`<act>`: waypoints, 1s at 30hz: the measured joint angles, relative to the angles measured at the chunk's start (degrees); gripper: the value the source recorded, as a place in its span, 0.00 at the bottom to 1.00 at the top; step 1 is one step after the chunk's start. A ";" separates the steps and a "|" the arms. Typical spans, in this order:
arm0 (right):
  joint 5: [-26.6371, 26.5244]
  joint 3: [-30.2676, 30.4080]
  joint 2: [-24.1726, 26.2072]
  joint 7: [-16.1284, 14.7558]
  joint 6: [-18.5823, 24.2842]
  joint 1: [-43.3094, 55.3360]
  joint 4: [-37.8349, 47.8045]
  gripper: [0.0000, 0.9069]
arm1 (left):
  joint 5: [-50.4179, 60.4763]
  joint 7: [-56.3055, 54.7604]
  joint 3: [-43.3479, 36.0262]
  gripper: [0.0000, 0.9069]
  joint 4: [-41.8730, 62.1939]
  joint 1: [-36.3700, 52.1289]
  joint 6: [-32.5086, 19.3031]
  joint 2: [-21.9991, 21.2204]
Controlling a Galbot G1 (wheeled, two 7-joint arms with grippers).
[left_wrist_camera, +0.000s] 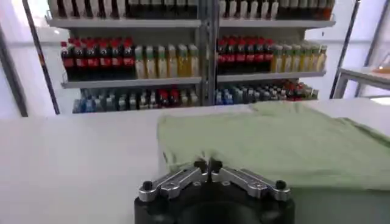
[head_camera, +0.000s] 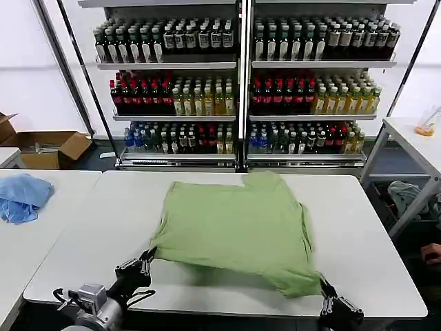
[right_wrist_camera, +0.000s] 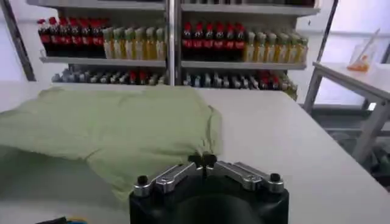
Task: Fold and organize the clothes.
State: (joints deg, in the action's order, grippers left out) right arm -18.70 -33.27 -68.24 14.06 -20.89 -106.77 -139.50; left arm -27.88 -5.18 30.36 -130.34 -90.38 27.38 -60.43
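The clothes, a light green polo shirt (head_camera: 238, 224), lie spread on the white table (head_camera: 372, 234), and no collar or print shows. My left gripper (head_camera: 147, 261) is shut on the shirt's near left corner. My right gripper (head_camera: 322, 286) is shut on its near right corner. The near edge hangs a little above the table with a shadow under it. In the left wrist view the gripper (left_wrist_camera: 208, 164) pinches the shirt (left_wrist_camera: 274, 143) at its edge. In the right wrist view the gripper (right_wrist_camera: 206, 160) does the same on the shirt (right_wrist_camera: 116, 128).
A light blue cloth (head_camera: 24, 195) lies on the table to the left, near a cardboard box (head_camera: 52, 147). Shelves of bottles (head_camera: 241, 89) stand behind the table. A second table (head_camera: 413, 138) with a grey-green cloth (head_camera: 406, 196) under it is at the right.
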 measured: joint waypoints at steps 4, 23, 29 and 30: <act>-1.37 0.61 1.98 0.41 -0.48 4.76 2.50 0.00 | 0.37 0.33 -0.90 0.02 1.02 1.71 0.08 1.08; -4.78 9.01 9.02 0.94 -2.29 29.06 19.40 0.00 | 3.76 -0.57 -10.09 0.03 15.92 17.01 -0.22 0.56; -4.19 12.19 8.74 0.97 -2.33 34.10 24.36 0.00 | 4.75 -0.88 -12.61 0.02 19.97 20.83 -0.74 -0.25; -4.00 12.68 8.60 0.98 -2.32 34.74 25.11 0.00 | 4.93 -0.95 -12.96 0.02 20.61 21.39 -0.79 -0.37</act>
State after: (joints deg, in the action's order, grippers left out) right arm -22.70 -20.59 -59.64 15.04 -23.22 -72.04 -114.39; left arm -22.95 -6.13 17.39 -109.73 -68.99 26.59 -60.80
